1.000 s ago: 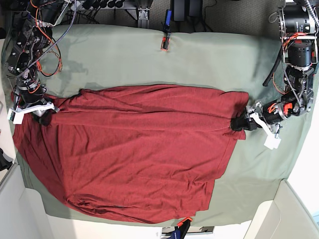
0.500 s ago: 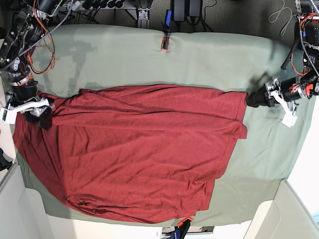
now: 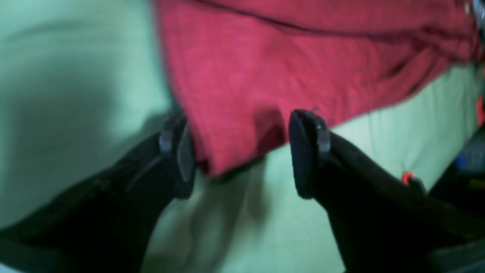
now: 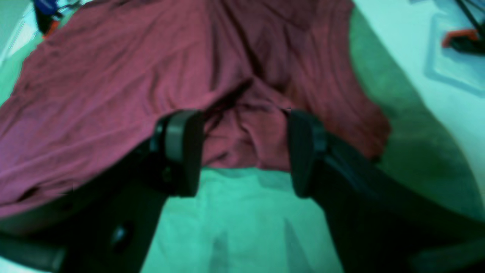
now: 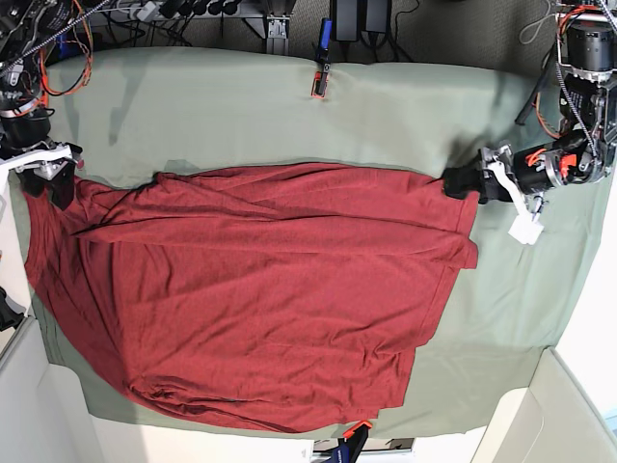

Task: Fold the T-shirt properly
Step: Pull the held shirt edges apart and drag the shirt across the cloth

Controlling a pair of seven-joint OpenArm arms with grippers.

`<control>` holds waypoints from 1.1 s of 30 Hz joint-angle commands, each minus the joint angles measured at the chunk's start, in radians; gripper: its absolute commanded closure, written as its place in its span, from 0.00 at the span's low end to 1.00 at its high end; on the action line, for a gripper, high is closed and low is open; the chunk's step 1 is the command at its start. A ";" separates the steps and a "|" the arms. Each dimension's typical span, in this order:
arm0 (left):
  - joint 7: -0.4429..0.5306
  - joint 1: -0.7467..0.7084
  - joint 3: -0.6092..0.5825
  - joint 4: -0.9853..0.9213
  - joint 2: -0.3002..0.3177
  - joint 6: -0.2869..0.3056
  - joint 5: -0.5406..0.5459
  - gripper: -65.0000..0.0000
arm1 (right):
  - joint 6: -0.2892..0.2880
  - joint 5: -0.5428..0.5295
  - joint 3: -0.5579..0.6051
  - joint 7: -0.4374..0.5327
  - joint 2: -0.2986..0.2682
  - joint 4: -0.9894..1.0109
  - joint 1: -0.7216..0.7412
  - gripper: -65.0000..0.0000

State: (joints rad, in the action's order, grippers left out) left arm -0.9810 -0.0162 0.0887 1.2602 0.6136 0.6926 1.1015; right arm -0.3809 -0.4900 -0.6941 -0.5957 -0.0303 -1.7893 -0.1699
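Observation:
The dark red T-shirt (image 5: 260, 289) lies spread wide on the sage-green cloth sheet (image 5: 241, 116), with long creases across its upper part. In the base view my left gripper (image 5: 453, 183) sits at the shirt's upper right corner. The left wrist view shows this gripper (image 3: 242, 151) open, and the T-shirt corner (image 3: 235, 125) lies loose between its fingers. At the shirt's upper left corner, my right gripper (image 5: 50, 179) hovers by the edge. In the right wrist view that gripper (image 4: 242, 151) is open, and a bunched fold of T-shirt (image 4: 246, 136) sits between the fingers, not pinched.
An orange-and-black clamp (image 5: 318, 85) holds the sheet at the far edge, and another clamp (image 5: 355, 430) sits at the near edge. Cables and frame parts crowd the far side. White walls rise at both near corners.
My left gripper left the shirt's right edge, swung out right, then returned to the upper right corner. My right gripper opened wider and moved toward the far left, leaving the cloth on the sheet.

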 commanded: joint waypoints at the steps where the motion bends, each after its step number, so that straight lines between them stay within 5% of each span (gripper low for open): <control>1: 0.004 0.010 0.005 0.030 0.010 0.006 0.002 0.39 | -0.003 -0.011 -0.011 0.019 -0.013 -0.016 0.000 0.46; 8: 0.034 0.010 0.005 0.044 -0.023 0.006 -0.085 0.39 | 0.029 0.056 -0.011 0.020 -0.045 0.017 -0.010 0.46; 12: 0.043 0.011 0.005 0.044 -0.023 0.006 -0.086 0.41 | 0.111 0.135 -0.011 0.041 -0.053 0.040 -0.010 0.46; 17: 0.066 0.011 0.005 0.044 -0.024 0.006 -0.114 0.80 | 0.128 0.157 -0.011 0.068 -0.053 0.072 -0.007 0.46; 21: 0.103 0.011 0.005 0.044 -0.023 0.006 -0.174 1.00 | 0.153 0.158 -0.011 0.109 -0.053 0.111 0.006 0.46; 31: 0.109 0.014 0.005 0.044 -0.023 0.006 -0.201 1.00 | 0.147 0.169 -0.011 0.111 -0.069 0.258 0.113 0.46; 33: 0.109 0.014 0.005 0.044 -0.023 0.006 -0.201 1.00 | 0.149 0.168 -0.011 0.108 -0.073 0.258 0.114 0.56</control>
State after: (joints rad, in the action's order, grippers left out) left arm -0.8852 -0.0166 0.0872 1.2919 0.5728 0.6945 0.9047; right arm -0.2253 -0.3138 -0.7010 -0.5026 -0.0887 -1.5173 -0.0635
